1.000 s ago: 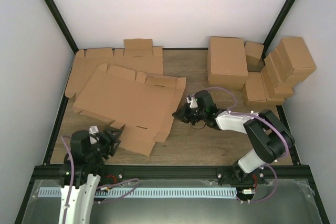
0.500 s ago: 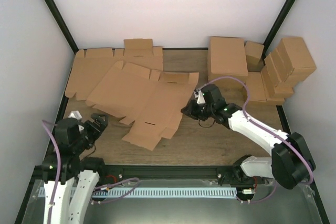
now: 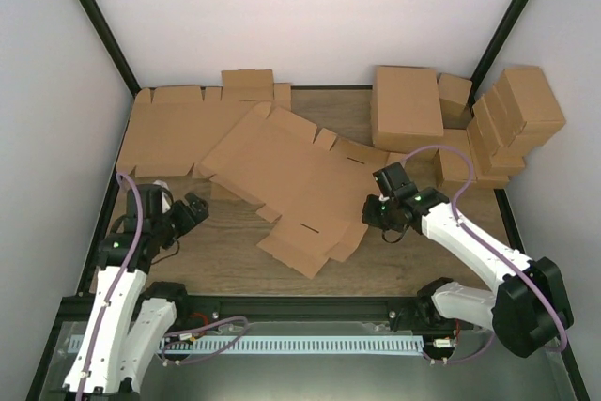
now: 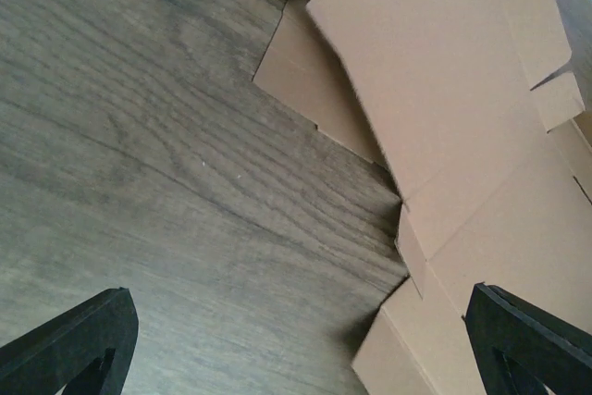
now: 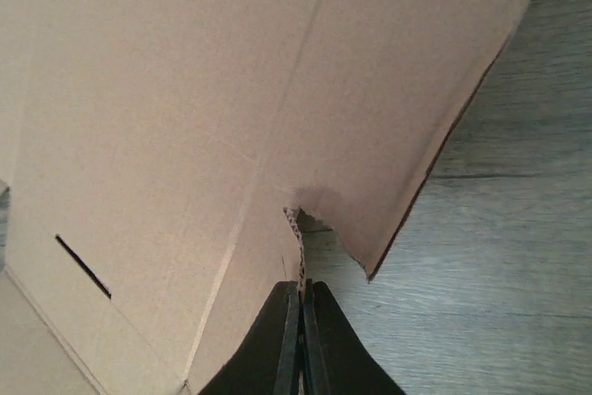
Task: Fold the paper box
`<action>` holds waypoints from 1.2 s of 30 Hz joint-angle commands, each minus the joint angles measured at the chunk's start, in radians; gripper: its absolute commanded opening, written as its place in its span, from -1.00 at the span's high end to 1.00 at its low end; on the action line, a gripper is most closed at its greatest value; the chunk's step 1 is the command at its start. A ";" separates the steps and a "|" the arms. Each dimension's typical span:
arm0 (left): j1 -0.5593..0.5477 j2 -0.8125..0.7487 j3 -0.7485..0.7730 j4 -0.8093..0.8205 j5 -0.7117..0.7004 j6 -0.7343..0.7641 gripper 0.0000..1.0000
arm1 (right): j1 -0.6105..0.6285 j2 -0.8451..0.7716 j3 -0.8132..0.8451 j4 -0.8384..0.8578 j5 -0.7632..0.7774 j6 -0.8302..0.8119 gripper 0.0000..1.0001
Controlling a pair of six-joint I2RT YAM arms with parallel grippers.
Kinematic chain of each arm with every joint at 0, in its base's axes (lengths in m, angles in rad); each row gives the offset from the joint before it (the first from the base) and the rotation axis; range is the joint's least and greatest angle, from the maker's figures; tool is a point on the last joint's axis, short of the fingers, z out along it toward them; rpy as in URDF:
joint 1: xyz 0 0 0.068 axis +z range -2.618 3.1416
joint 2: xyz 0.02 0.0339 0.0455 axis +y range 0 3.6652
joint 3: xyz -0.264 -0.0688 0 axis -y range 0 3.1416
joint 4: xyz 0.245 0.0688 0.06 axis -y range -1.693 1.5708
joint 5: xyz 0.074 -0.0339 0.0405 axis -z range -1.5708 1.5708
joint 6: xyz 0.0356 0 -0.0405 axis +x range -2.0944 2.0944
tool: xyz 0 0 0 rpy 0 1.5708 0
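The paper box [image 3: 286, 171] is a flat brown cardboard blank with flaps and a slot, lying slantwise across the middle of the table. My right gripper [image 3: 375, 212] is shut on its right edge. In the right wrist view the two black fingers [image 5: 301, 293] pinch the corrugated edge of the paper box [image 5: 185, 108], which is lifted a little off the wood. My left gripper [image 3: 192, 208] stands open at the left, apart from the blank, with nothing between its fingers. In the left wrist view my left gripper [image 4: 296, 349] sits over bare wood, with cardboard flaps [image 4: 462, 136] ahead.
More flat blanks [image 3: 174, 129] lie stacked at the back left, partly under the paper box. A large closed box [image 3: 406, 110] and several smaller closed boxes [image 3: 512, 115] stand at the back right. Black frame rails border the wooden table [image 3: 235, 251].
My left gripper opened, let go of the blank's near left flap and drew back to the left. My right gripper pulled the blank to the right and toward the near edge.
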 commanded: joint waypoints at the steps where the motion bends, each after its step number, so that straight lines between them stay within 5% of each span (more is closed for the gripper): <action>1: 0.005 0.047 0.018 0.124 -0.003 0.057 -1.00 | -0.006 -0.006 0.015 -0.047 0.076 0.007 0.97; 8: 0.007 0.150 0.027 0.175 -0.010 0.051 -1.00 | -0.006 -0.038 0.013 0.003 0.024 -0.038 0.97; 11: 0.006 0.171 0.006 0.220 -0.058 -0.088 -1.00 | -0.006 -0.050 0.002 0.023 0.014 -0.040 0.97; 18: 0.007 0.257 -0.168 0.616 0.046 -0.332 -0.84 | -0.006 -0.063 -0.018 0.057 -0.002 -0.033 0.97; 29: 0.037 0.718 -0.022 0.749 0.097 -0.242 -0.68 | -0.006 -0.105 -0.006 0.046 0.023 -0.027 0.94; 36: 0.038 0.836 -0.017 0.858 0.175 -0.251 -0.47 | -0.006 -0.090 -0.004 0.058 0.016 -0.020 0.94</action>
